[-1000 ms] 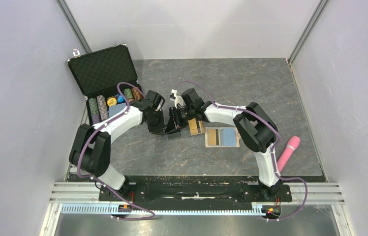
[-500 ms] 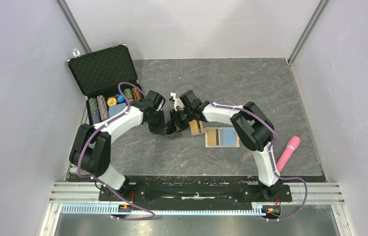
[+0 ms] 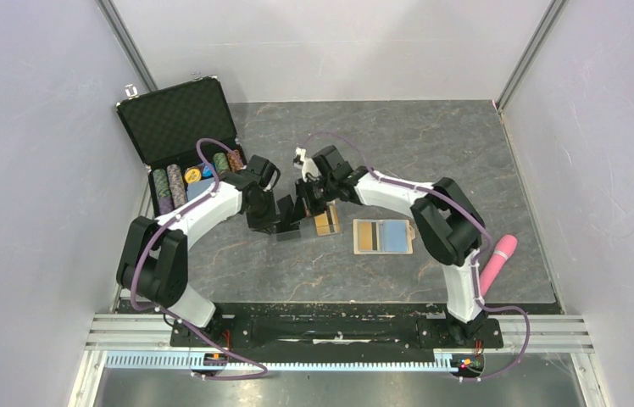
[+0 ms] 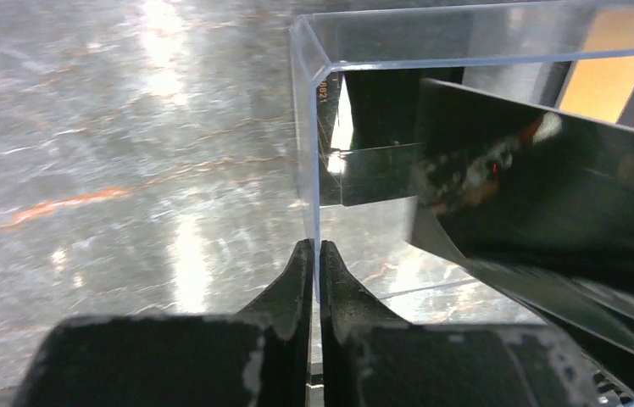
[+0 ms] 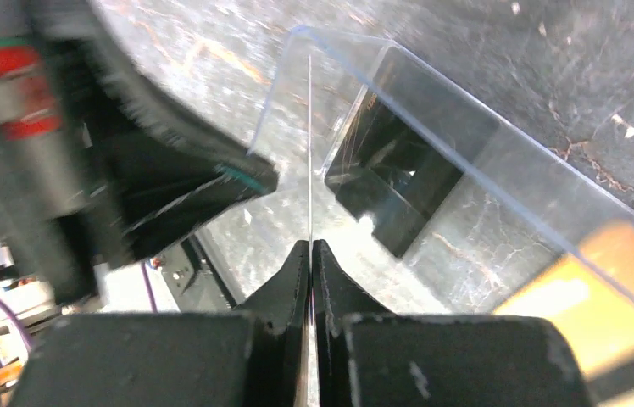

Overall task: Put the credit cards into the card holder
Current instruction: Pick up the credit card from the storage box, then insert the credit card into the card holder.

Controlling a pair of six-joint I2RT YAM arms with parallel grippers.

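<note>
left wrist view has the left fingers [image 4: 301,271] pinched shut on a corner edge of the clear sleeve [image 4: 398,47]. the right fingers [image 5: 297,270] are clamped on a black card. another black card [image 5: 398,182] sits inside the sleeve. the gold card [image 3: 326,222] lies on the table [image 3: 432,161], beside or under the sleeve, i cannot tell which. the card holder [image 3: 384,236] lies open to the right, untouched. the cards look light, stiff and slick, so a pinch across a short edge seems best. the sleeve's walls probably flex and could slip.
</note>
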